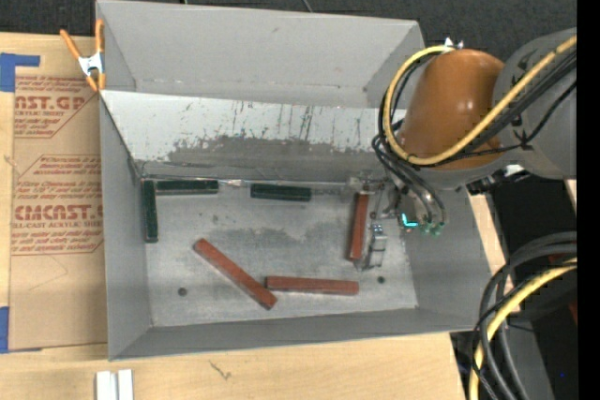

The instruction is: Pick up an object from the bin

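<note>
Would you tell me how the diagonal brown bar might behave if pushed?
The bar looks straight and flat-sided, so probably stiff, sliding rather than rolling. Its lower end seems to meet a second bar, which may shift too.

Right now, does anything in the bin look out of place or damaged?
Nothing looks spilled or broken. Green bars lie near the back of the bin; two brown bars meet near the front. A third brown bar lies close beside the gripper.

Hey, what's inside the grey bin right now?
Slanted brown stick, level brown stick, and a third brown stick beside the gripper. Three dark green sticks lie along the back and left. The arm covers the bin's right corner; anything there is hidden.
</note>
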Controlling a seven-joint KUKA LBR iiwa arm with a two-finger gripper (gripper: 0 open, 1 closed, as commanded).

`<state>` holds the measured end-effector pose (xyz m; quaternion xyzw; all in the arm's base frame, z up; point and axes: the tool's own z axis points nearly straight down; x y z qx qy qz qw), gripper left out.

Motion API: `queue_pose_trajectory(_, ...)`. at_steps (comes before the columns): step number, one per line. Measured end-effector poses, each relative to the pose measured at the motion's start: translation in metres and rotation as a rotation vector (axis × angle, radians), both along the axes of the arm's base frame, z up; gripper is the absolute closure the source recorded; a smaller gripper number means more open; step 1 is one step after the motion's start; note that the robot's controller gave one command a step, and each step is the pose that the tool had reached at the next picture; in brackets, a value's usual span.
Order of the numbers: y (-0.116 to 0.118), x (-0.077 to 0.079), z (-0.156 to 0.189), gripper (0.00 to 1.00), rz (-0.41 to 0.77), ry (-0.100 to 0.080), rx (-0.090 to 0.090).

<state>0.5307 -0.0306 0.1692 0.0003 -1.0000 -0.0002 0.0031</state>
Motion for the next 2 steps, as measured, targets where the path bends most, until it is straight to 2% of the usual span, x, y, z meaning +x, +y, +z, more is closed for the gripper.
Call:
queue_pose_trajectory(1,0.000,0.002,0.004,0.00,0.000,-0.007,-0.001)
queue_pose_trajectory(2,0.005,-0.021,-0.050,0.00,-0.023,-0.013,0.000)
